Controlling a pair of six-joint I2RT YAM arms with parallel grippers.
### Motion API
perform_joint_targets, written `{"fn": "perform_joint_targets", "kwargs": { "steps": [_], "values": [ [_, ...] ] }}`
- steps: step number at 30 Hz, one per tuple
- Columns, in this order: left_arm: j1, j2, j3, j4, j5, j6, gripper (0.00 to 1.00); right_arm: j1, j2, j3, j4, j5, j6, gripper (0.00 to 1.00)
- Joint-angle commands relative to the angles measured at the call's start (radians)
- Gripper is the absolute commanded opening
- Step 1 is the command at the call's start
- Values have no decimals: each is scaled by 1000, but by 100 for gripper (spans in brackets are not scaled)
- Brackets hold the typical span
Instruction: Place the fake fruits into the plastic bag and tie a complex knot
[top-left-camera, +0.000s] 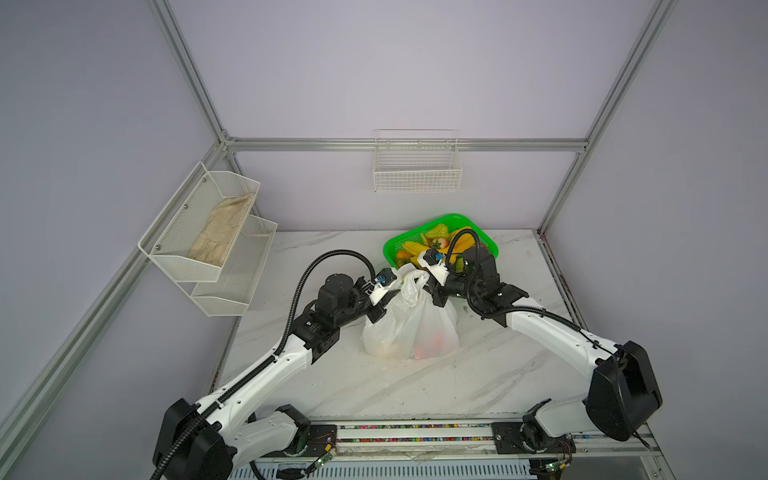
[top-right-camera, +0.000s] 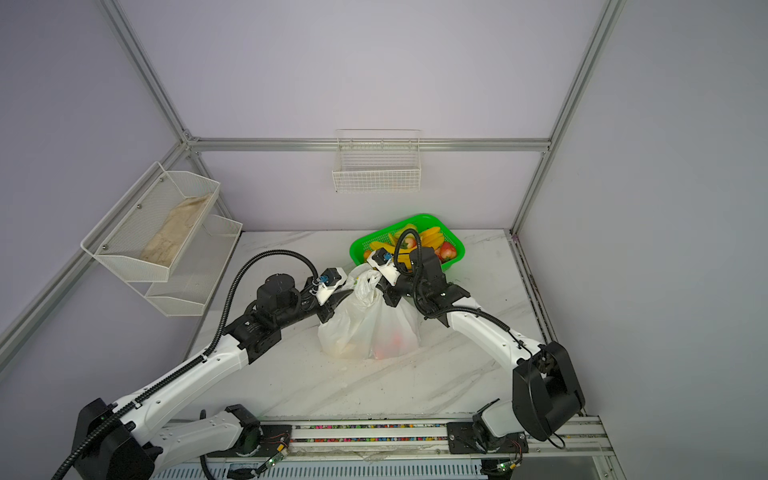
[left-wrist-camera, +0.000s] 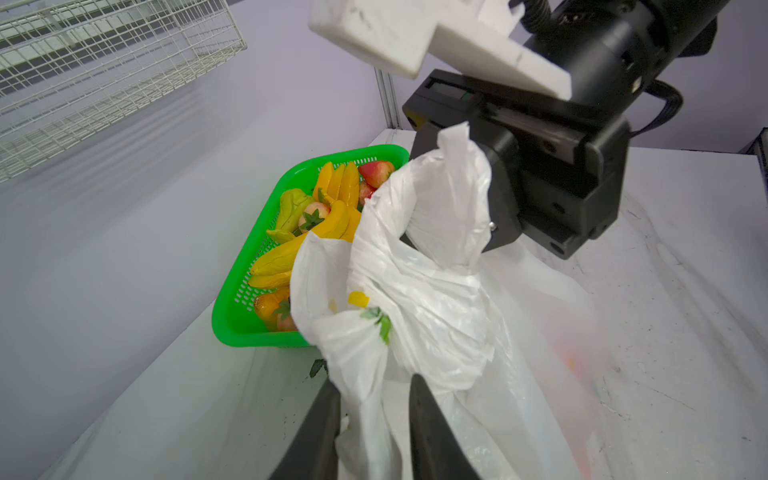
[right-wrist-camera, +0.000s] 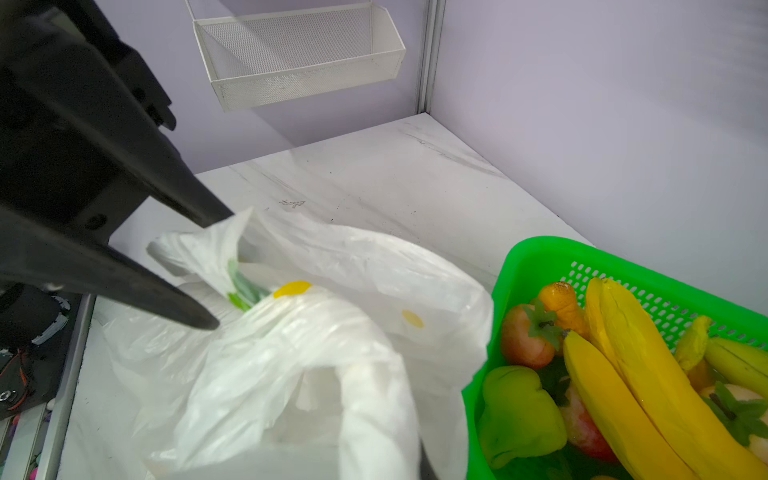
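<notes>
The white plastic bag (top-left-camera: 411, 328) (top-right-camera: 370, 328) stands in mid-table, its handles gathered upward, with reddish fake fruits (top-left-camera: 436, 345) showing faintly through it. More fake fruits (top-left-camera: 436, 241) (right-wrist-camera: 623, 374), among them bananas and apples, lie in the green basket (top-left-camera: 492, 249) just behind. My left gripper (left-wrist-camera: 374, 384) (right-wrist-camera: 216, 270) is open at the bag's left side. A twisted bag strand hangs loosely between its fingers. My right gripper (top-left-camera: 434, 297) is shut on the bag's other handle, whose end pokes out above its fingers (left-wrist-camera: 505, 187). The bag hides those jaws in the right wrist view.
The green basket (left-wrist-camera: 232, 328) sits close behind the bag near the back wall. A white wire basket (top-left-camera: 417, 170) hangs on the back wall. Two mesh shelves (top-left-camera: 232, 286) on the left wall hold a beige cloth (top-left-camera: 224, 232).
</notes>
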Motion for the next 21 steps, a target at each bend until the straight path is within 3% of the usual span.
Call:
{"fn": "perform_joint_targets", "kwargs": {
  "steps": [1,10,21],
  "values": [
    [7,-47,18,-29,-17,63,36,-4,-23,7,10,-41,-33,0],
    [9,-51,70,-14,131,56,56,-4,-29,5,12,-53,-21,0],
    [10,110,213,-58,50,91,59,-4,-40,-5,16,-79,-16,0]
  ]
}}
